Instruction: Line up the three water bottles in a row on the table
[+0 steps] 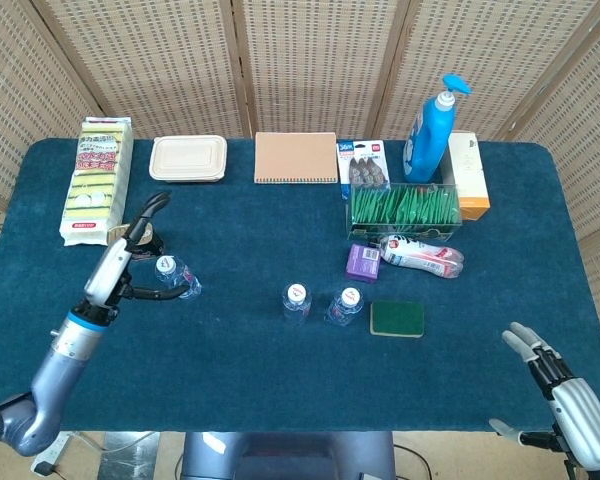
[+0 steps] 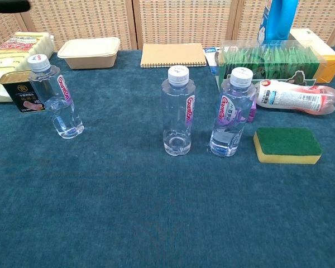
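Three clear water bottles with white caps stand upright on the blue table. The middle bottle [image 1: 296, 300] [image 2: 178, 111] and the right bottle [image 1: 345, 305] [image 2: 231, 111] are close together. The left bottle [image 1: 177, 276] [image 2: 54, 97] stands apart, further left and slightly further back. My left hand [image 1: 130, 255] hovers just left of that bottle with its fingers spread, the thumb reaching under it in the head view, holding nothing. In the chest view only a dark fingertip [image 2: 5, 5] shows. My right hand [image 1: 565, 400] hangs off the table's front right corner, fingers apart, holding nothing.
A metal can [image 1: 132, 237] [image 2: 21, 92] sits right behind the left bottle. A green-yellow sponge [image 1: 397, 318] [image 2: 286, 145] lies right of the right bottle. A purple packet [image 1: 363, 262], a red-white tube [image 1: 422, 254], a green box [image 1: 405, 208] and a blue detergent bottle [image 1: 429, 135] stand behind.
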`<state>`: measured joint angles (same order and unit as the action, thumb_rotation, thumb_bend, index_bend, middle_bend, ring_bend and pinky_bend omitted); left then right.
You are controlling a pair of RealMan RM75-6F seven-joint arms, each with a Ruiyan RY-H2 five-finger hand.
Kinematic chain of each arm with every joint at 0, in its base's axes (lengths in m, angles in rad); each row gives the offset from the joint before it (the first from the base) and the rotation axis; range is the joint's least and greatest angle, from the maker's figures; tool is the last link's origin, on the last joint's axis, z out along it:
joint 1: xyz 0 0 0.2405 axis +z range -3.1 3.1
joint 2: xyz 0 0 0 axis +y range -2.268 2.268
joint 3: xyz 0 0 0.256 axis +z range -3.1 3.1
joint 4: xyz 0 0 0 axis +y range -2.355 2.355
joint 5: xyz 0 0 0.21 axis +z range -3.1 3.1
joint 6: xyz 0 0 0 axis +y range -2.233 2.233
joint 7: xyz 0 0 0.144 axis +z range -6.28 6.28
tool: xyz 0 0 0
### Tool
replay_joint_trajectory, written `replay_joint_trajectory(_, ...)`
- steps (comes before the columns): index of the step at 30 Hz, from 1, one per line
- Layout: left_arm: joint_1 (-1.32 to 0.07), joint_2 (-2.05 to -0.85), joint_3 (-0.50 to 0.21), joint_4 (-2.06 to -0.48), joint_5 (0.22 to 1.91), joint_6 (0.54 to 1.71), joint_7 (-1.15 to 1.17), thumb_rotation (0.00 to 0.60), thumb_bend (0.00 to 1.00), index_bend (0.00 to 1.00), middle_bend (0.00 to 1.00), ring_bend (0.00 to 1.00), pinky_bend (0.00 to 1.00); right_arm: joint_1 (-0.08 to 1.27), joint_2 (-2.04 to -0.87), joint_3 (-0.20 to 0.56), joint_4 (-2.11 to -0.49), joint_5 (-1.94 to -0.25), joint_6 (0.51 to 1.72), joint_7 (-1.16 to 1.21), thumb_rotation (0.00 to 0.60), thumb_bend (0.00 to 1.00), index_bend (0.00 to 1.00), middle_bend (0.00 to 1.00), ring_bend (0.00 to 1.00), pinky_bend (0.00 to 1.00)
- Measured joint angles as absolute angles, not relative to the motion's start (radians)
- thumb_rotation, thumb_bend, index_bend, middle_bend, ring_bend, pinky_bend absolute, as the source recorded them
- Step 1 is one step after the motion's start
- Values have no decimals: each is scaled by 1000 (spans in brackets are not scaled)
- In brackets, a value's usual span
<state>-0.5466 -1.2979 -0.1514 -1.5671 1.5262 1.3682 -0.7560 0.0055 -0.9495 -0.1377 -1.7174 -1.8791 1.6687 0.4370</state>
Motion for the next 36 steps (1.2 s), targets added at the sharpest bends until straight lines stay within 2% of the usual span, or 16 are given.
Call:
replay_joint_trajectory(8, -487, -1369, -114, -1275, 1516, 1379, -1095, 600, 9, 0, 0, 0, 0, 10, -949, -147, -1724, -1897, 1664, 431, 600, 0, 46, 28, 0, 95)
replay_joint_trajectory(16, -474, -1531, -73, -1021, 1530, 1340, -1289, 600, 10, 0, 0, 0, 0, 14, -948, -149, -1725, -1890, 1656, 431, 600, 0, 46, 28, 0, 95)
replay_joint_trajectory(22, -496, -1626, -59, -922, 1541, 1288, -1323, 600, 9, 0, 0, 0, 0, 16, -948, -150, -1724, -1887, 1651, 433, 600, 0, 45, 28, 0, 95)
replay_joint_trajectory(36, -547, -1758, -46, -794, 1550, 1205, -1355, 600, 10, 0, 0, 0, 8, 24, -952, -151, -1727, -1878, 1636, 429, 600, 0, 46, 28, 0, 95)
